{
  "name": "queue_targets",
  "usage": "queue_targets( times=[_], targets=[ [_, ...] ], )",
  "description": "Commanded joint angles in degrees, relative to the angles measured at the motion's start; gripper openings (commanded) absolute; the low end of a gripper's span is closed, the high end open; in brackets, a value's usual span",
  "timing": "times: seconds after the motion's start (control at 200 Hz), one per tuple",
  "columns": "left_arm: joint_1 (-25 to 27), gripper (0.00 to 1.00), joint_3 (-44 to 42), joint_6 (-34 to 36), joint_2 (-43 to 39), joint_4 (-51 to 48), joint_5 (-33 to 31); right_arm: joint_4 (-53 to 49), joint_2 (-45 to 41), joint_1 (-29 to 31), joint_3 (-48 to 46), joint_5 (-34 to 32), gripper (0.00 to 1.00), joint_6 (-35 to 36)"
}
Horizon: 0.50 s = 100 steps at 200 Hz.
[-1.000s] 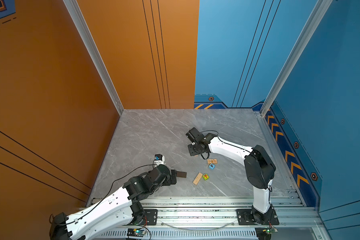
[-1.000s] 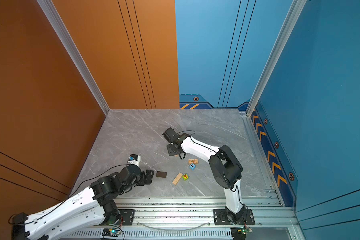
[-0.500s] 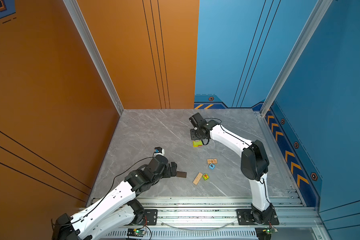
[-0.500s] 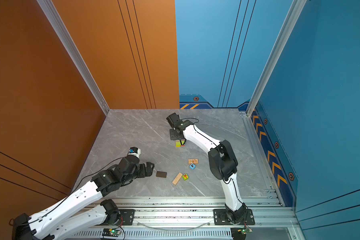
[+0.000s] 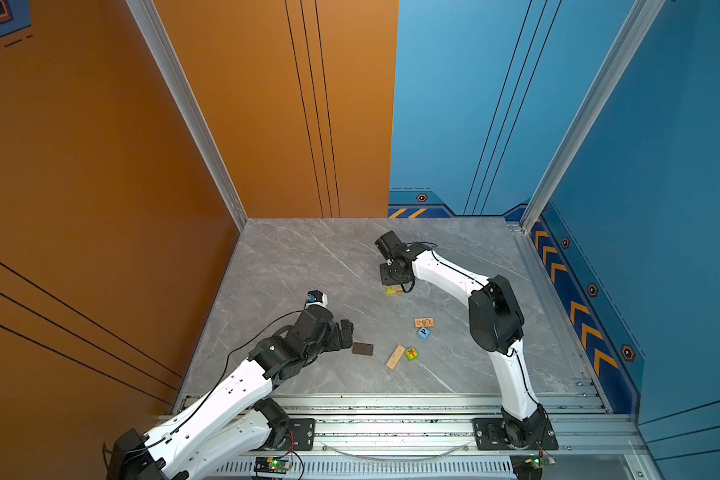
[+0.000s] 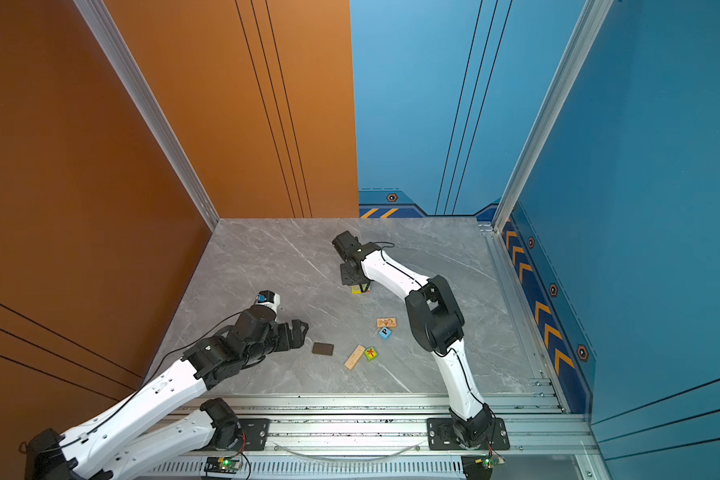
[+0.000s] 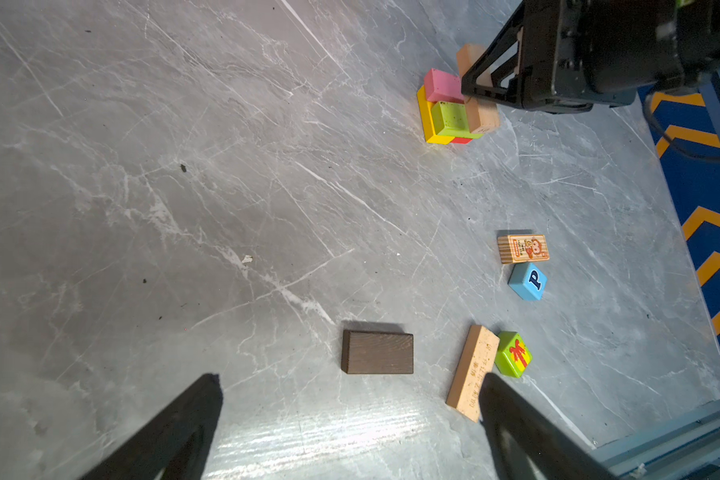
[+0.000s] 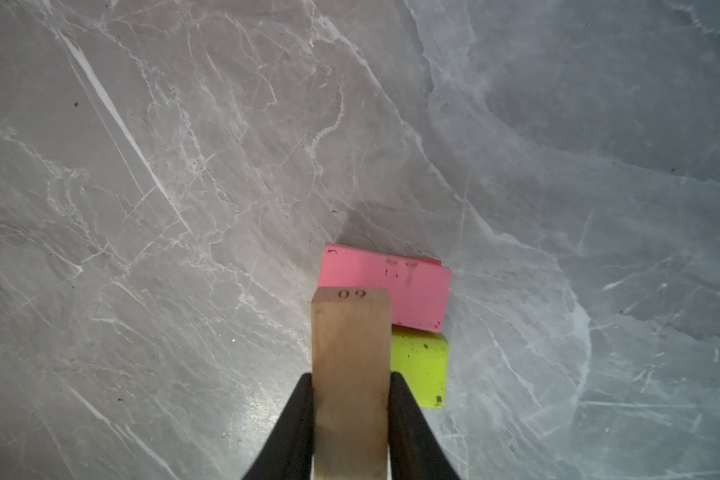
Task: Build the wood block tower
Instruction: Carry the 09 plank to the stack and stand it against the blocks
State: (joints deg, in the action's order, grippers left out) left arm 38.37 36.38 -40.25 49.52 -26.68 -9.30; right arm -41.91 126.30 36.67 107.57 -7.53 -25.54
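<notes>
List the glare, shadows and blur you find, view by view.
Left wrist view: a white glare streak on the table near the lens; the dark brown block throws a soft shadow along one edge. Right wrist view: a paler sheen on the table beside the tan block, and a dim shadow past the pink block. Both top views: even light, no glare, little fine detail.

The left arm (image 5: 242, 386) and right arm (image 5: 445, 270) each consist of white moulded link shells joined by black joint housings, with a thin black cable (image 5: 242, 347) routed externally behind the broad, tapered black jaws, and a black base plate (image 5: 485, 434) with visible screw heads farthest from the jaws.
</notes>
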Motion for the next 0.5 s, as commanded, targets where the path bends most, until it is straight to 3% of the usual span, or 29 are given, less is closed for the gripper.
queue_targets(
  times=[0.0,0.496],
  targets=[
    [-0.9,0.98,0.9,1.1,0.0,0.6,1.7,-1.8,1.4,-0.6,2.0,0.7,0.30,-1.2],
    [-2.4,0.98,0.9,1.3,-0.2,0.4,2.6,-1.6,3.3,-1.4,3.0,2.0,0.31,-1.7]
  ],
)
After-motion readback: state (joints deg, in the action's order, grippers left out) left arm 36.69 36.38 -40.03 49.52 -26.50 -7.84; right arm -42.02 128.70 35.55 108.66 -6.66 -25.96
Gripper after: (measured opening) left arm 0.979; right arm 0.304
